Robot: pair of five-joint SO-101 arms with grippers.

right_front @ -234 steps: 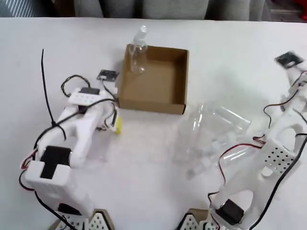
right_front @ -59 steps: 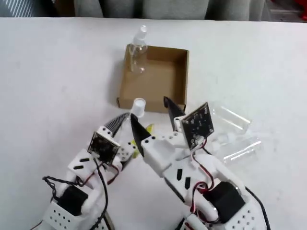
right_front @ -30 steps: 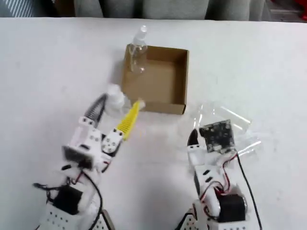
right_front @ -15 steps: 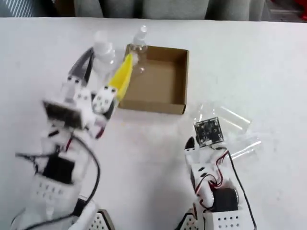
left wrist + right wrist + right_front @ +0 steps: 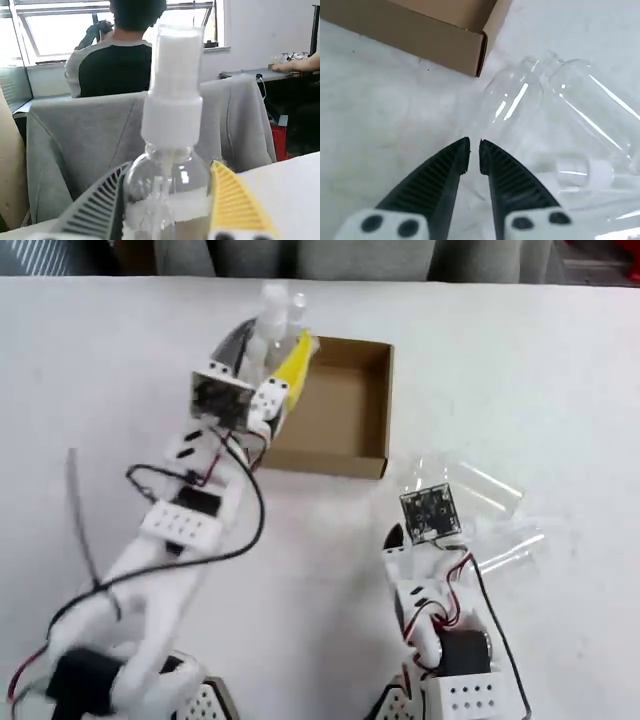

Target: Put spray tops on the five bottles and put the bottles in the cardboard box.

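My left gripper (image 5: 268,340) is shut on a clear bottle (image 5: 270,308) with a white spray top (image 5: 172,90), held upright over the far left corner of the cardboard box (image 5: 320,458). In the left wrist view the bottle (image 5: 167,192) sits between the grey and yellow fingers. Right beside it a second spray-topped bottle (image 5: 298,306) stands in that corner, partly hidden. My right gripper (image 5: 470,155) is shut on nothing, low over the table before several clear bottles (image 5: 520,95) that lie without tops. A loose spray top (image 5: 592,172) lies among them.
The lying bottles (image 5: 470,505) take up the table right of the box's front corner (image 5: 480,55). The right arm's camera board (image 5: 430,512) covers its gripper from above. Chairs with grey cloth (image 5: 65,145) stand behind the table's far edge.
My left arm has carried the spray-topped bottle from the box's front left up to its far left corner. The right arm has pulled back and now keeps nearly still.
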